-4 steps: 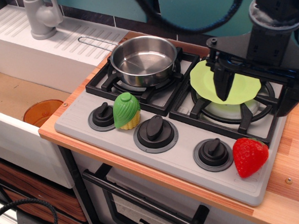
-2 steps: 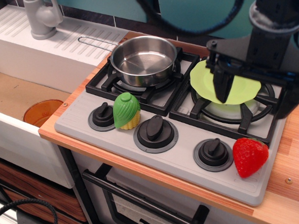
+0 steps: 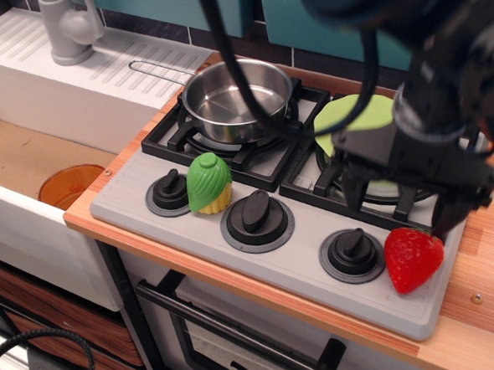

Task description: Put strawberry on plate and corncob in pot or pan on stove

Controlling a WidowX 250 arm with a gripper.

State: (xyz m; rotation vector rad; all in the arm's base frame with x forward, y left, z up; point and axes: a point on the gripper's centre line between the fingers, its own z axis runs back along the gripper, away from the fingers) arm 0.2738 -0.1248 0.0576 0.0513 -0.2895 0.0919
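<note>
The red strawberry (image 3: 413, 259) lies at the stove's (image 3: 302, 261) front right corner, beside the right knob. The lime-green plate (image 3: 353, 115) rests on the right burner, mostly hidden by my arm. The corncob (image 3: 209, 183) stands between the left and middle knobs. The steel pan (image 3: 237, 97) sits empty on the left burner. My gripper (image 3: 399, 205) hangs over the front of the right burner, just behind and above the strawberry. It is open wide and empty, and one finger (image 3: 446, 219) is close to the strawberry's top.
An orange bowl (image 3: 71, 186) sits in the sink at the left. A grey faucet (image 3: 70, 28) stands on the white drainboard behind it. Wooden counter (image 3: 487, 262) runs along the stove's right side. Black cables hang over the pan.
My gripper has come forward and down from above the plate to just behind the strawberry, and its fingers are still wide apart. The objects have not moved.
</note>
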